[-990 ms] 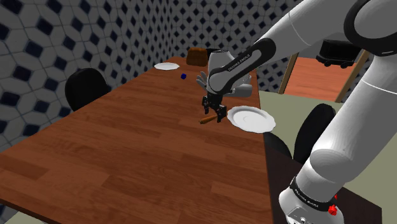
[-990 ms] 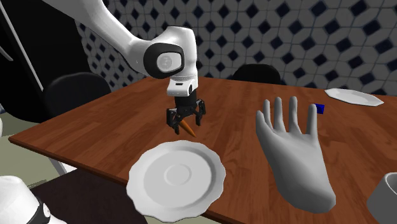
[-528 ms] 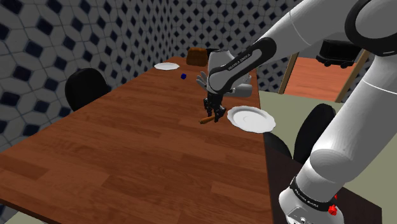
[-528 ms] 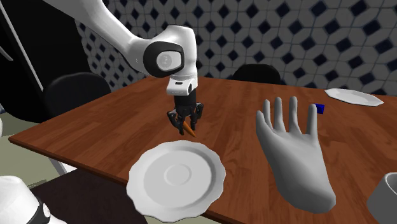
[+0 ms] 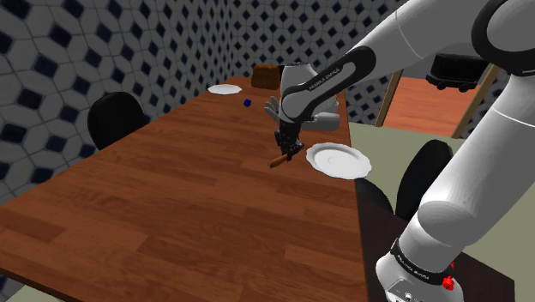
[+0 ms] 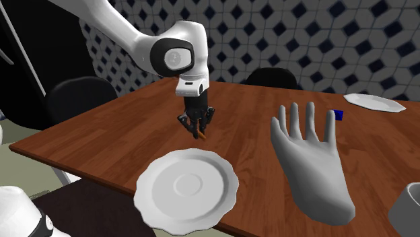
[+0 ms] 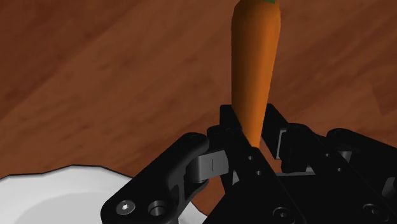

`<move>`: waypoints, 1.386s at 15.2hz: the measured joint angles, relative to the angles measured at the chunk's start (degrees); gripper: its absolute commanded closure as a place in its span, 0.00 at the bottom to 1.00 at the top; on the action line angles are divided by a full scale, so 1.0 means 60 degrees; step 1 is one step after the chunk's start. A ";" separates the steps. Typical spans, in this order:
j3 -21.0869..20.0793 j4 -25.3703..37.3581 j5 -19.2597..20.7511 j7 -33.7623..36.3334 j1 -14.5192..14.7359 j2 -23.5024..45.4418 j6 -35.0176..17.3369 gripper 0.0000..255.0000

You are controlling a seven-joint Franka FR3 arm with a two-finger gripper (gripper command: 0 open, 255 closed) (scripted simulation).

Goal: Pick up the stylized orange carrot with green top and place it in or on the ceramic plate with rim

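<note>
My gripper (image 7: 251,124) has its two black fingers pinched tight on the thin end of the orange carrot (image 7: 254,57). The fat end, with a bit of green, sticks out past the fingers over the brown table (image 6: 101,138). I cannot tell if the carrot touches the table. The white plate (image 6: 187,185) with the wavy rim sits near the table's edge, just beside the gripper, not under the carrot. A big grey hand (image 6: 313,161) stands up near the plate
</note>
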State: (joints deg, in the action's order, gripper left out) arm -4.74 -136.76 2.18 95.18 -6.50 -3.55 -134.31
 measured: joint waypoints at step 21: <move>0.0823 -0.0499 -0.0016 -0.1393 -0.0520 -0.2436 0.1888 1.00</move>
State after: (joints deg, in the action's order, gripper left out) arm 0.20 -139.75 2.08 86.82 -9.62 -18.16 -122.99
